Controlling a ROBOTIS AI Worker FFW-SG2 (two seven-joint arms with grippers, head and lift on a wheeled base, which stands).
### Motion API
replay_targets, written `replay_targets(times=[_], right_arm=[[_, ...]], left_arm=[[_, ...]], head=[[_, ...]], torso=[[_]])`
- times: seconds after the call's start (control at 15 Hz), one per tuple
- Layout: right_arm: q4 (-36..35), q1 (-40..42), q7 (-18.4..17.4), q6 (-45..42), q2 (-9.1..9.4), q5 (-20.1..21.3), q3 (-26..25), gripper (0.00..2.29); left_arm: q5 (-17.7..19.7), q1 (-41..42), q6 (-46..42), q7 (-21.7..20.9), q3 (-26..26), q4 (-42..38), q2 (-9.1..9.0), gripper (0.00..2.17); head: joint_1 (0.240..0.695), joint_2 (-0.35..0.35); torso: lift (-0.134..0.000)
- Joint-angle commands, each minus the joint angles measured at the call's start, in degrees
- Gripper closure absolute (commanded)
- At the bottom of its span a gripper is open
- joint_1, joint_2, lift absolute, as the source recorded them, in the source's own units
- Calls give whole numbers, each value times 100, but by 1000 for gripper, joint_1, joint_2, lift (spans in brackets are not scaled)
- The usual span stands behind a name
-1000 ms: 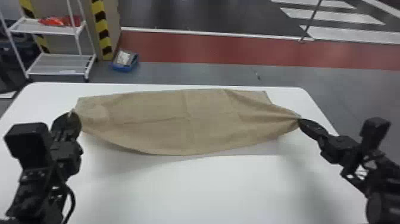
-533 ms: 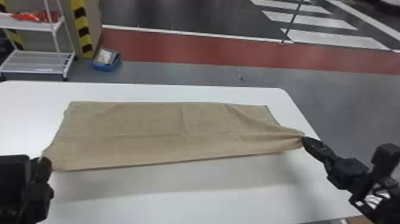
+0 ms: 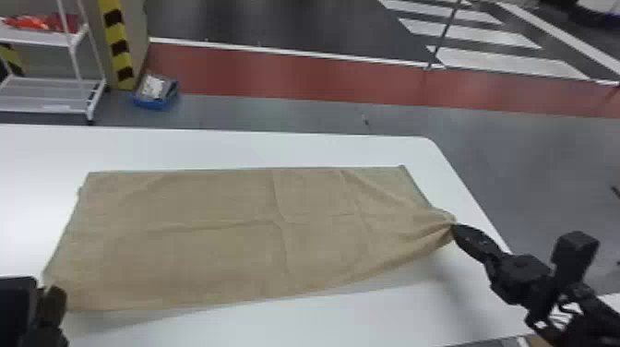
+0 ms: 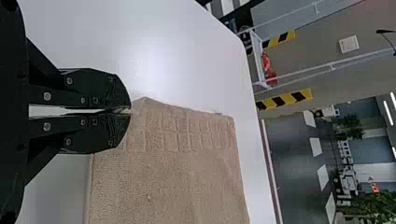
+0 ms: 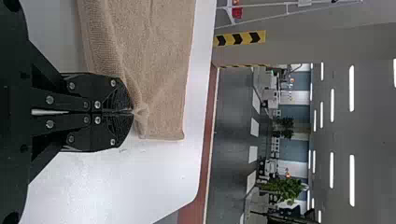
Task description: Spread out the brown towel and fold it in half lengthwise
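Lying on the table (image 3: 323, 131), at the head view: one brown towel (image 3: 221, 240), its long sides running left to right. Creases cross the middle; the near edge casts a shadow, so is probably slightly raised. Left gripper (image 3: 56, 295) at the near left corner; right gripper (image 3: 454, 227) at the right end, toward the near side, with pleats fanning inward from the hold. Whether the cloth is doubled, cannot be told.

Left wrist view: fingers together, tips clamped on a corner of the towel. Looped pile, with a band of raised rectangles beside the end. Judged light, limp, not slippery, hard to damage; a shallow pinch at the corner should serve.

Right wrist view: fingers pressed together on a gathered pinch of the towel, beside its end hem. Best hold here: the near corner itself, hem flat between the tips, since bunched cloth may set down wrinkled. Soft stuff, liable to sag between holds; an even, light pull from both ends would suit the lengthwise fold.
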Motion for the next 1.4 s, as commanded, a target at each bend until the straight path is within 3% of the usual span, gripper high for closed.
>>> replay_targets(times=[0.0,0.2,0.47,0.6,0.73,0.93,1.13,1.33], right_arm=[[29,-52,-34,0,76,108,37,1622],[2,36,-7,0,85,143,28,1555],[-77,151,37,-17,120,143,-24,1555],[-77,168,37,0,129,169,-51,1555],[-59,168,37,0,129,187,-112,1555],[-24,186,37,18,120,231,-218,1555],[-42,335,45,35,137,231,-262,1555],[-59,414,37,35,181,222,-341,1555]], left_arm=[[-4,51,361,-11,-66,-224,9,1069],[-30,86,344,-2,48,-268,70,923],[-39,16,45,-73,198,-21,88,221],[-39,16,-131,-64,303,75,105,167],[-39,16,-887,-117,444,374,140,164],[14,51,-1625,-433,734,611,158,164],[31,60,-2311,-582,743,893,307,164],[163,139,-3066,-1119,945,1147,457,161]], head=[[695,-242],[695,-245],[695,-225],[695,-217],[695,-208],[695,-197],[695,-196],[695,-207]], torso=[[-125],[-125],[-125],[-125],[-125],[-125],[-125],[-125]])
